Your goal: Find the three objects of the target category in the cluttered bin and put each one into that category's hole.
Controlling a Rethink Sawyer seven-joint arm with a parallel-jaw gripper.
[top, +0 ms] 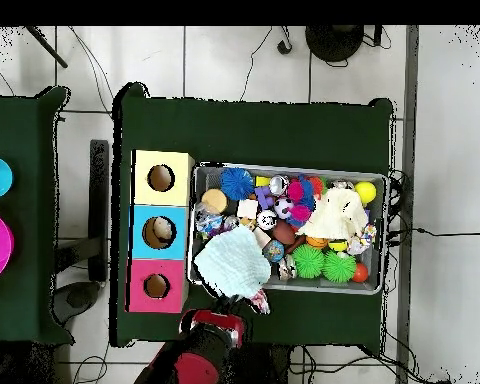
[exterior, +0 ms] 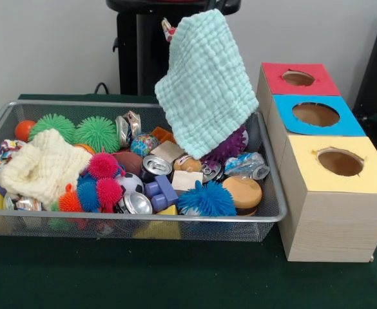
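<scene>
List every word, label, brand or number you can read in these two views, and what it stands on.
None can be read.
Crushed drink cans in the wire basket: any print is too small and blurred.
Crumpled patterned wrapper at the basket's end: colours only, no letters legible.
Red, blue and yellow box tops: plain card, no writing.
Mint cloth hanging from the gripper: no label showing.

A pale mint waffle-textured cloth [exterior: 205, 84] is seen above the silver mesh bin [exterior: 273, 215]. A cream knitted cloth [exterior: 43, 166], green [exterior: 96, 132], pink [exterior: 103, 165] and blue spiky balls [exterior: 206, 199] are shown. The holes are framed red [exterior: 298, 78], blue [exterior: 315, 114] and yellow [exterior: 340, 161]; the surface [exterior: 143, 277] is dark green.
</scene>
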